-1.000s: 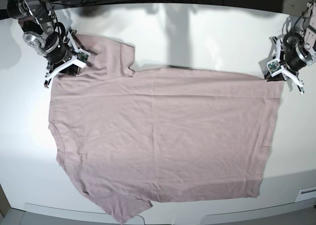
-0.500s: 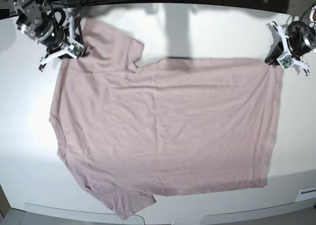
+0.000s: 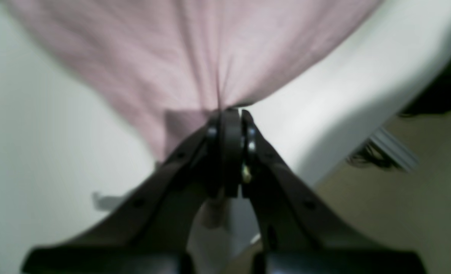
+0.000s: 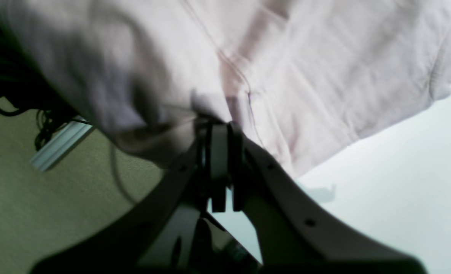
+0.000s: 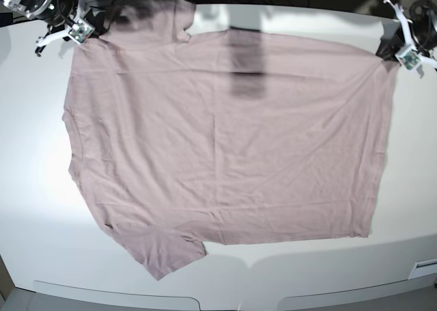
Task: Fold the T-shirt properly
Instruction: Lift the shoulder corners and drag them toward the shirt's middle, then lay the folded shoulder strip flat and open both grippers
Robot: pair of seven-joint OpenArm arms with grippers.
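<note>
Both grippers clamped on T-shirt (image 5: 225,133) corners at table (image 5: 27,188) far edge; left gripper (image 3: 231,114) hem, right gripper (image 4: 219,125) shoulder.

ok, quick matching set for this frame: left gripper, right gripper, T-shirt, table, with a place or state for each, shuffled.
Things:
1. left gripper
2. right gripper
3. T-shirt
4. table

Places or states:
A. white, under everything
B. shut on the cloth at the base view's top right
C. dusty pink, spread wide, one sleeve at the near edge
D. shut on the cloth at the base view's top left

Pairs: 1-B, 2-D, 3-C, 4-A
</note>
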